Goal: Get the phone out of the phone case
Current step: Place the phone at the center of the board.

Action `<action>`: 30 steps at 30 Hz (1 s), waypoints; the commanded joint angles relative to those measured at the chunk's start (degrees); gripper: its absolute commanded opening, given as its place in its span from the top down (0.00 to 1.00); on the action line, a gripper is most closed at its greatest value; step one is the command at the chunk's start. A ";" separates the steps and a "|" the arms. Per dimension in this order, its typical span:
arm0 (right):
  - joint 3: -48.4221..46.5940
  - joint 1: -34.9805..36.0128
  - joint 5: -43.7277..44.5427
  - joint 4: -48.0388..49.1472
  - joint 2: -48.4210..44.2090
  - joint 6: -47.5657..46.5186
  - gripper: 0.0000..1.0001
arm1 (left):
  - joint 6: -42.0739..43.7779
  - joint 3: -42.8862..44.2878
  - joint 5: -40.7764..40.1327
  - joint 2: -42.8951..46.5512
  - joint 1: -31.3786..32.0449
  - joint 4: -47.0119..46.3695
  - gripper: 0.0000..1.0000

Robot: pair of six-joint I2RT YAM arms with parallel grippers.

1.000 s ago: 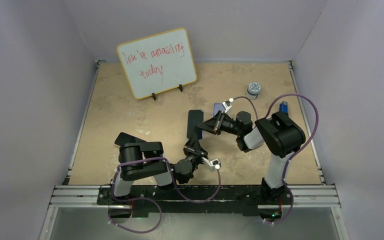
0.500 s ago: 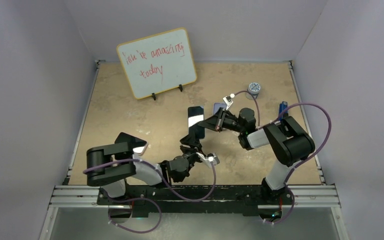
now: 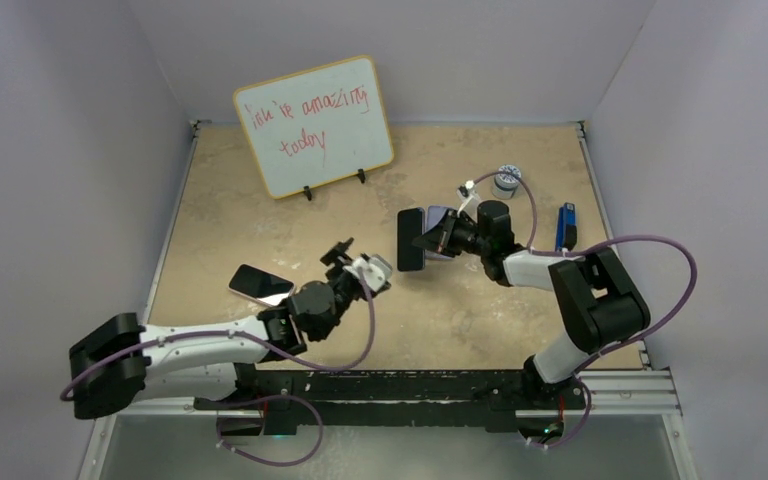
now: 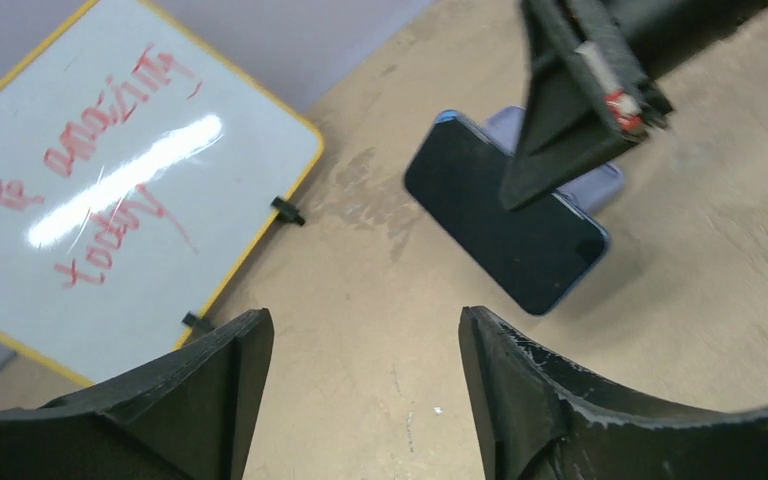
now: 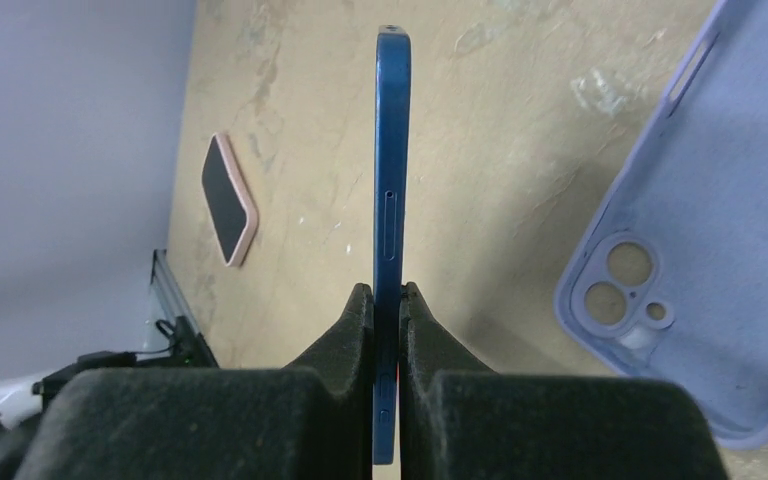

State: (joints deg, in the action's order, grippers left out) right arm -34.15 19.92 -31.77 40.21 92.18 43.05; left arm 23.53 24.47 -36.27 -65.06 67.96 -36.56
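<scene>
The blue phone (image 5: pixel 391 200) is out of its case, held nearly flat, screen up, above the table. My right gripper (image 5: pixel 388 295) is shut on the middle of its right long edge; from above the phone (image 3: pixel 411 240) sticks out to the left of that gripper (image 3: pixel 430 238). The empty lavender phone case (image 5: pixel 700 230) lies open side up on the table just right of the phone, and it shows behind the gripper (image 3: pixel 442 213) from above. My left gripper (image 4: pixel 362 330) is open and holds nothing. It stands apart from the phone (image 4: pixel 505 225), to its lower left (image 3: pixel 342 252).
A second phone in a pink case (image 3: pixel 260 285) lies flat at the left, beside my left arm. A whiteboard (image 3: pixel 315 125) stands at the back. A small round tin (image 3: pixel 506 180) and a blue object (image 3: pixel 565 225) sit at the right.
My left gripper has opened, let go of the phone and pulled back to the left. The right gripper has kept the phone and carried it slightly right and back.
</scene>
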 commanded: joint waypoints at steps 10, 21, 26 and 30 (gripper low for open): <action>-14.42 9.05 10.16 -10.02 6.16 2.27 1.00 | -28.64 -2.41 -11.77 15.92 -11.76 15.70 0.18; -22.76 12.06 14.72 -8.84 16.36 9.32 0.99 | -35.73 -5.45 -21.42 22.73 -14.64 18.40 0.12; -24.32 12.08 15.94 -11.89 18.42 9.20 0.81 | -36.63 -3.92 -21.23 19.46 -15.58 19.98 0.11; -25.09 12.08 17.40 -15.54 18.37 6.68 0.66 | -38.65 -3.16 -21.08 18.41 -16.31 21.73 0.11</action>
State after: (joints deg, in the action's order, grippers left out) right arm -56.62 31.83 -17.21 27.92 111.31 51.37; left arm -11.77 19.46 -56.40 -46.26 52.51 -16.38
